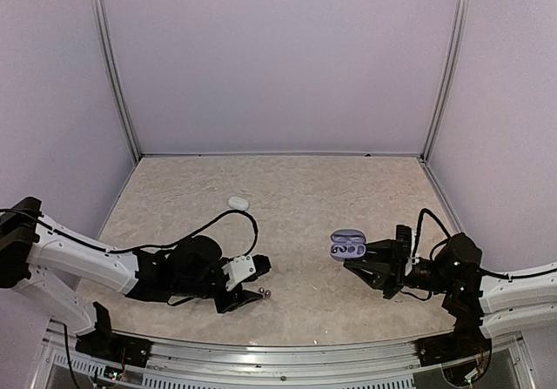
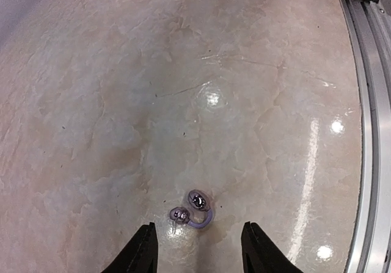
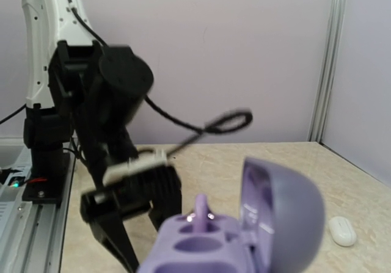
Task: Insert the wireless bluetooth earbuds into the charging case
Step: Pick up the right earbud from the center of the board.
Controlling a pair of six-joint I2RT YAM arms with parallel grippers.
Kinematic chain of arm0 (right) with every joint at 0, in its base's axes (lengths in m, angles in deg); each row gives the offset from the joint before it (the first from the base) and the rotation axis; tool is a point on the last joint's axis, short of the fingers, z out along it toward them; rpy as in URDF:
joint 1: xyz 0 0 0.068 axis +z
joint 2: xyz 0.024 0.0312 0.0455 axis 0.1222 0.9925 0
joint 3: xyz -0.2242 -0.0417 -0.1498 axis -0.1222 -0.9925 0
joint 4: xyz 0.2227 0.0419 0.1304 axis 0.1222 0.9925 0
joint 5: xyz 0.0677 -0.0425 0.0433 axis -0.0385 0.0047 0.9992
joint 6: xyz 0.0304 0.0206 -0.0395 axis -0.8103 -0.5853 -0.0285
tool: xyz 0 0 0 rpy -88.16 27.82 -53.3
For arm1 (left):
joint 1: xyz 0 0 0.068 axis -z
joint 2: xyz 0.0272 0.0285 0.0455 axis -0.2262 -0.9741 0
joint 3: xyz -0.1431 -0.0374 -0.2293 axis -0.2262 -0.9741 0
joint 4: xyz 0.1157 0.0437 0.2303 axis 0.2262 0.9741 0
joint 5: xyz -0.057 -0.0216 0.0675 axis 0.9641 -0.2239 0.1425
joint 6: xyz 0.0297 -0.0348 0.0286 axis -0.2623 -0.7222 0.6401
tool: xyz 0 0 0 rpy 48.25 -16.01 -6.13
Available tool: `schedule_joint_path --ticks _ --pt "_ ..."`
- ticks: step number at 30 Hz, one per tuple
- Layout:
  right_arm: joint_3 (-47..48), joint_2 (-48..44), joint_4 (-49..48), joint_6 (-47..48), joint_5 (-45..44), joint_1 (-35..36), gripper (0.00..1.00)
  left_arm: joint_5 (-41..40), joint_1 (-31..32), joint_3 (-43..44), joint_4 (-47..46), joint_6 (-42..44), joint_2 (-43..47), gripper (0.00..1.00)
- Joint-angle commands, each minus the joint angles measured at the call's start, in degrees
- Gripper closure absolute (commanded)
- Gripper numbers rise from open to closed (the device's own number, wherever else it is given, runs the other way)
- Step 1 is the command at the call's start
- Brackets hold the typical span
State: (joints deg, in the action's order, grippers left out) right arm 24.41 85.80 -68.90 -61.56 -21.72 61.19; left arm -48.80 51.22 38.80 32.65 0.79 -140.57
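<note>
Left jaws apart, purple earbud (image 2: 197,201) ahead

Earbud (image 2: 190,209) on table (image 2: 183,71), just fwd of left fingers (image 2: 144,251); case (image 1: 348,244) rt.

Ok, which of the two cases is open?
The purple case held in the right hand: its lid stands up. The white case on the table is shut.
</note>
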Motion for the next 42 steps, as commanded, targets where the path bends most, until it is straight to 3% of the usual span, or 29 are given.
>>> schedule_joint_path --ticks 1,16,29,39,42 --pt "0.07 -0.36 -2.13 0.29 0.21 -0.63 1.00 -2.66 -0.72 1.57 0.00 7.27 -3.61 0.53" --pt "-0.97 -1.30 -2.65 0.34 -1.24 -0.63 1.00 -2.39 -0.95 9.25 9.73 16.79 -13.41 0.58" --pt "-1.17 -1.29 -2.86 0.31 -1.28 -1.07 1.00 -4.34 -0.75 10.66 9.84 19.39 -16.10 0.58" --pt "-1.36 -1.48 -3.04 0.30 -1.20 -1.35 1.00 1.02 -3.52 13.34 11.73 18.43 -18.00 0.62" --pt "-1.54 -1.79 -3.03 0.32 -1.20 -1.39 1.00 3.93 -4.70 14.88 14.58 17.43 -18.42 0.59"
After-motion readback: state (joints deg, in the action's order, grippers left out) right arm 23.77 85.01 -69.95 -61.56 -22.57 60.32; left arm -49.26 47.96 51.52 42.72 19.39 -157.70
